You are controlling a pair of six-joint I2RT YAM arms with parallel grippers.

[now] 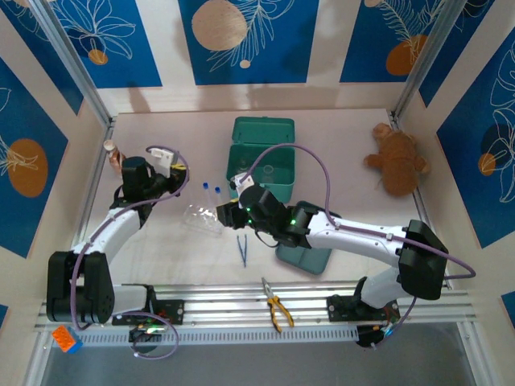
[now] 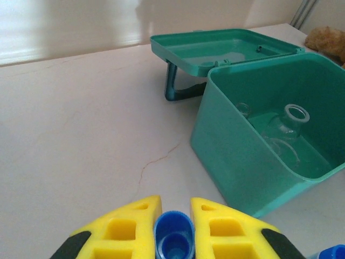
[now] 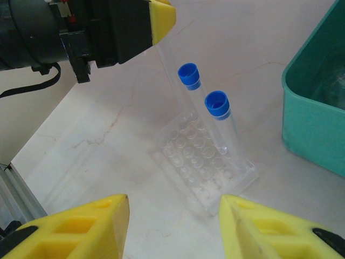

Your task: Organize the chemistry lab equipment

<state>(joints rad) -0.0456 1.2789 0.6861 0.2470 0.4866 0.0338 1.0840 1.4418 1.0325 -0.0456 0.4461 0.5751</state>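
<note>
1. Three tubes are at the rack. The held tube hangs over the rack with its blue cap up and its long axis steep, base towards the wells.
2. Two capped tubes stand tilted in the rack, just left of the green box. The flasks sit inside the box.
3. The left gripper pinches the held tube's cap. The right gripper is partly open and empty, near the rack.
4. Probably left to do: seat this tube. The rack itself sits out on the surface.

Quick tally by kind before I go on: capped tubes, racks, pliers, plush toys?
Blue-capped test tubes: 3, one of them in the left claw
Tube rack: 1
Pliers: 1
Plush toy: 1
Total: 6
</note>
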